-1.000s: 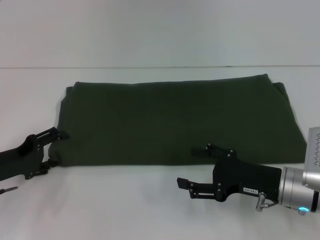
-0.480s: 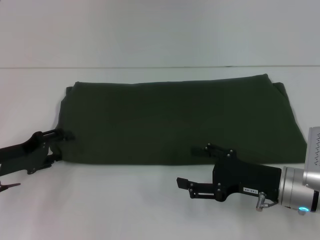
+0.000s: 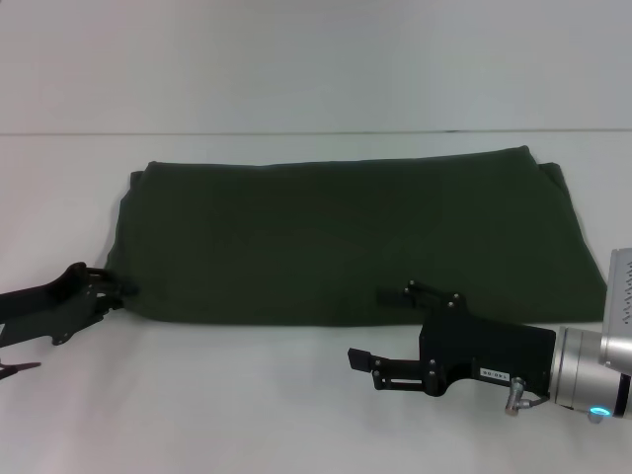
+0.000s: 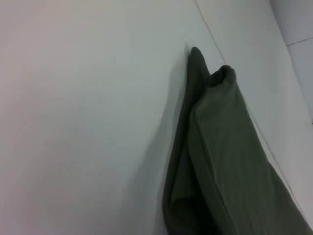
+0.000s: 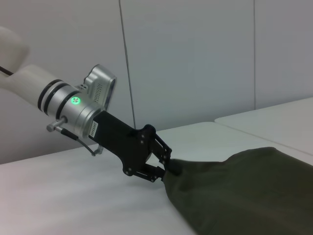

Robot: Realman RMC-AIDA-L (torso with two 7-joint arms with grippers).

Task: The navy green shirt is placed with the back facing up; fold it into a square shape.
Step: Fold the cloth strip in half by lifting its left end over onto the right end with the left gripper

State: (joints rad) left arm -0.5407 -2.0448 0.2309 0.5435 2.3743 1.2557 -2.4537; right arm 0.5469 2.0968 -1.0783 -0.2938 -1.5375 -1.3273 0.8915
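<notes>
while the navy green shirt point(image 3: 346, 242) lies folded into a wide band across the middle of the head view, plain side up on the white table point(image 3: 296, 395), both arms sit low in the frame. the left gripper point(image 3: 117, 287) reaches in from the lower left, and its fingers are closing on the shirt's lower left corner; the right wrist view shows them point(image 5: 168, 166) closing around the cloth at that corner. the left wrist view shows the shirt's layered edge point(image 4: 215, 161) running along the table. the right gripper point(image 3: 380, 331) enters from the lower right, its jaws spread apart: one finger lies over the shirt's near hem, the other over bare table just below it, gripping nothing. the shirt's far edge lies near the table's back line.
</notes>
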